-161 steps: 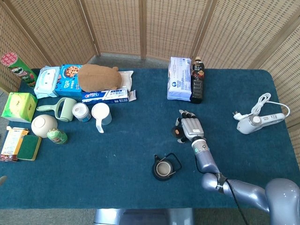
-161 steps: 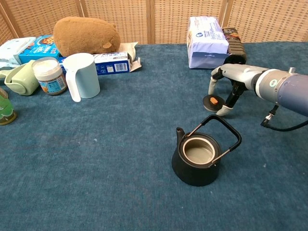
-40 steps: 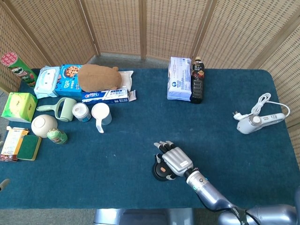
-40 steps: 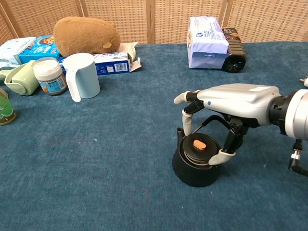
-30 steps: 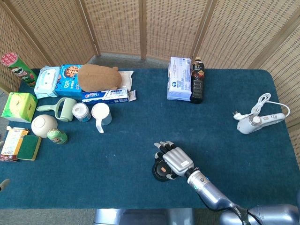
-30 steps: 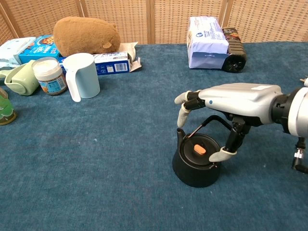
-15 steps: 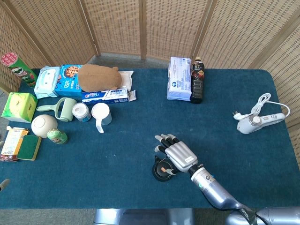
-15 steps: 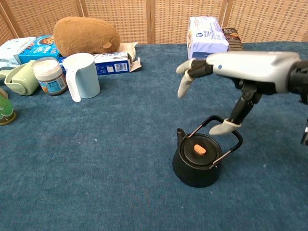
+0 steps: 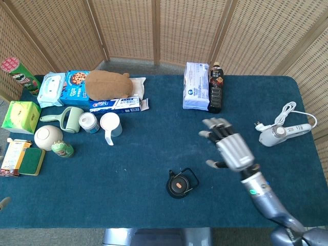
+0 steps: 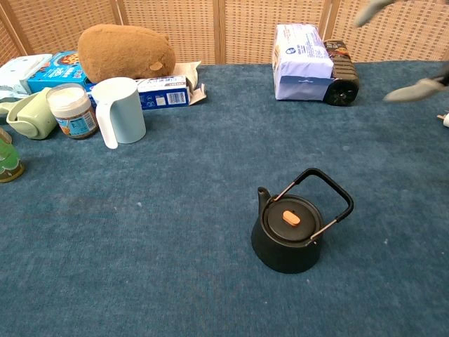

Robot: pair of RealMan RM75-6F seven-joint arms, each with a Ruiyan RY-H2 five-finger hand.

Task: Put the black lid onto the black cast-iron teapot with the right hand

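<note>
Black lid [image 10: 287,217] sits on teapot [image 10: 289,242]; right hand [image 9: 231,149] hovers spread, empty.

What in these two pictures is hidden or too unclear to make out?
- Right hand: the chest view shows only blurred fingertips cut off at the top right edge.
- Left hand: only fingertips show, at the head view's left edge.
- Bottle: in the chest view, partly hidden behind the white pack.
- Lid on the teapot: too small in the head view to judge its fit.
</note>
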